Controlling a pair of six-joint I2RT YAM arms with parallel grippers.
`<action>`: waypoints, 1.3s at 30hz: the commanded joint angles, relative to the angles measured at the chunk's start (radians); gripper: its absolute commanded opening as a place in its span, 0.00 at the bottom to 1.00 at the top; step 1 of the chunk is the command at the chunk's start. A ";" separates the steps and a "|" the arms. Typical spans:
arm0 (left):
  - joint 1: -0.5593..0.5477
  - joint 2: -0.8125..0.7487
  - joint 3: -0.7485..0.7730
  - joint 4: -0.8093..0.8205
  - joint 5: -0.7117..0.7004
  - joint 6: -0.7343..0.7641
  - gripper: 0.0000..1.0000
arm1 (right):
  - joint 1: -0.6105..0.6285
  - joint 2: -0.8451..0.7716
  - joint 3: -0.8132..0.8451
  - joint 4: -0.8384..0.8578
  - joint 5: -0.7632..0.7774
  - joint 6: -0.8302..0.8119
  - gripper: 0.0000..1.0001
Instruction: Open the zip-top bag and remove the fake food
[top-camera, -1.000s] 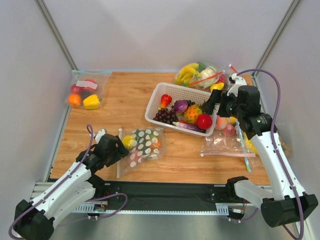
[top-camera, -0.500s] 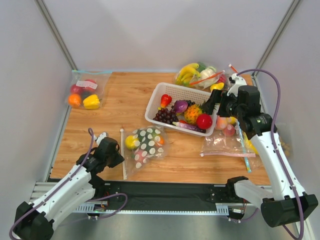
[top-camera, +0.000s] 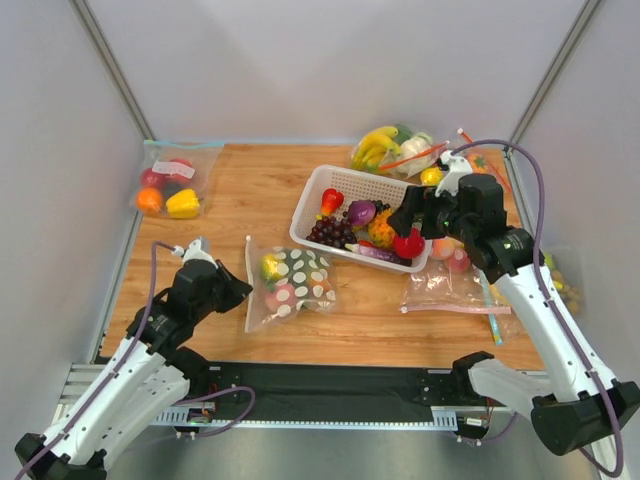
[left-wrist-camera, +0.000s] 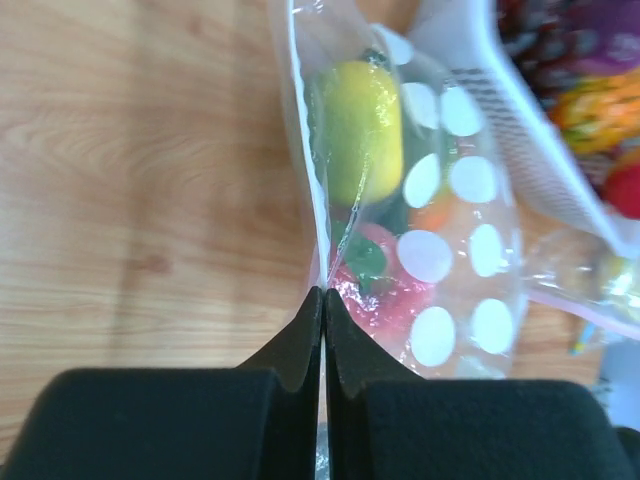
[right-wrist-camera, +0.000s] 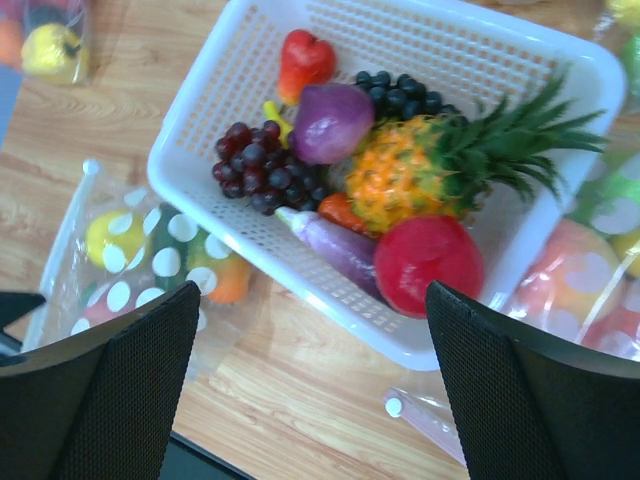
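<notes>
Left tool: pressed together, clamped on edge of dotted zip-top bag, edge raised well off tabletop just beside white basket. Fake food inside: yellow fruit, pink peach, something dark green. Right tool: spread apart, empty, above basket. Advised: bring right across, pinch opposite lip close by, peel apart slowly, left grip firm.

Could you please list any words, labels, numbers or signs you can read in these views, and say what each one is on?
None can be read.
The white label on the blue-strip bag is too small to read.
The zip-top bag carries only dots.
</notes>
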 joint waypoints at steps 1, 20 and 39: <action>0.004 0.008 0.123 0.049 0.063 0.034 0.00 | 0.138 -0.015 0.022 0.059 0.073 -0.021 0.95; -0.186 0.217 0.441 0.149 -0.052 -0.004 0.00 | 0.832 0.240 0.341 0.067 0.412 -0.019 0.93; -0.281 0.354 0.527 0.120 -0.176 0.012 0.00 | 0.927 0.408 0.342 0.033 0.446 -0.002 0.81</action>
